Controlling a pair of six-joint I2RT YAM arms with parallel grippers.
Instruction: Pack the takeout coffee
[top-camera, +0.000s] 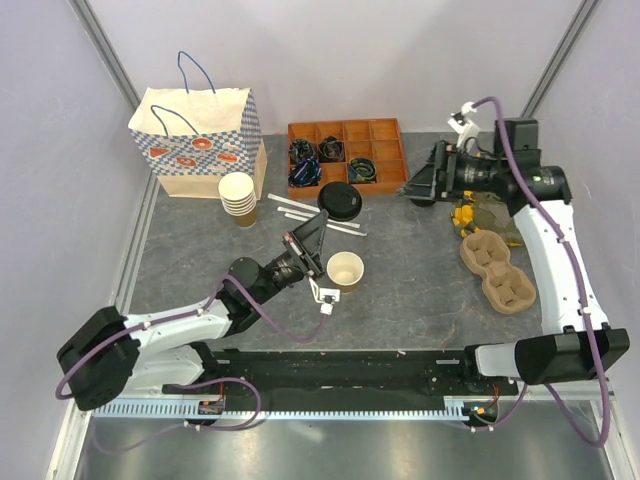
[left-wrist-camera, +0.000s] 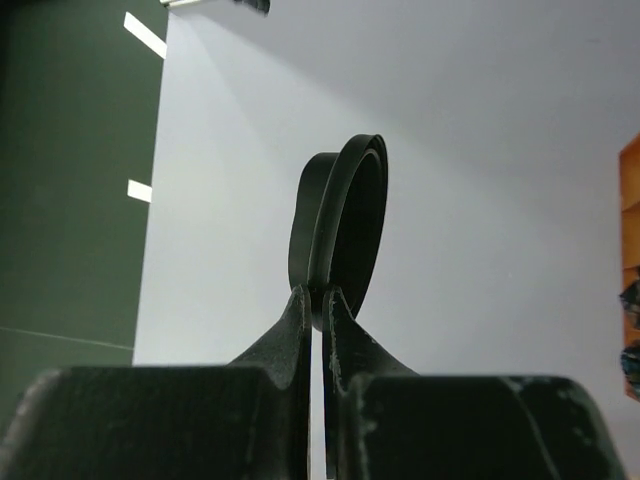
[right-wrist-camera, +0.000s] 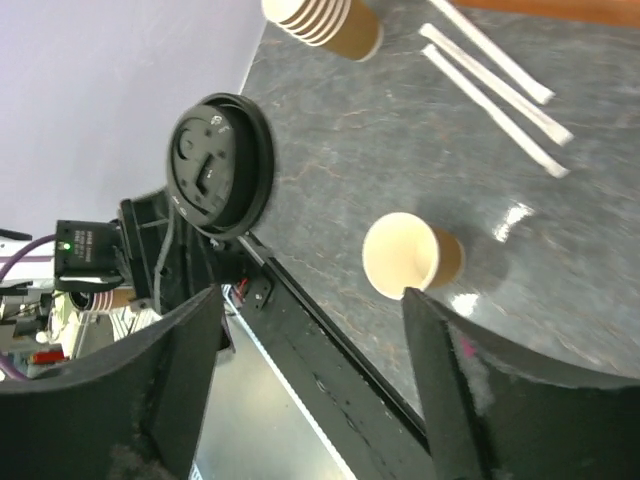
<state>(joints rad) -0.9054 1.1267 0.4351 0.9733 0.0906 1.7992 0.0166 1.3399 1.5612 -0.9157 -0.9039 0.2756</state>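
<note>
Takeout coffee comes in two parts at this moment: the paper cup (top-camera: 345, 270) stands upright and uncovered on the counter (top-camera: 420, 290), just in front of the left arm, and the black lid (top-camera: 340, 202) is in the air a little beyond it. The left hand (top-camera: 322, 216) is pinched tight on the lid's rim. In the left wrist view the disc stands on edge between the closed fingers. Gripping only the rim probably leaves the lid's underside free to go over the cup mouth. The right hand (right-wrist-camera: 310, 300) hangs with its fingers wide apart and nothing between them, off to the far right beside the orange tray (top-camera: 345, 150); it looks back toward the cup, perhaps ready to take hold of the lid.

The cup is smooth tan kraft paper, tapered, with a cream lining and a rolled lip. The lid is round moulded plastic, faintly glossy, with a raised ring and a sip tab. The counter is dark, stone-patterned and slightly shiny. The patterned paper bag (top-camera: 195, 140) stands at the far left, likely the place for packing.
</note>
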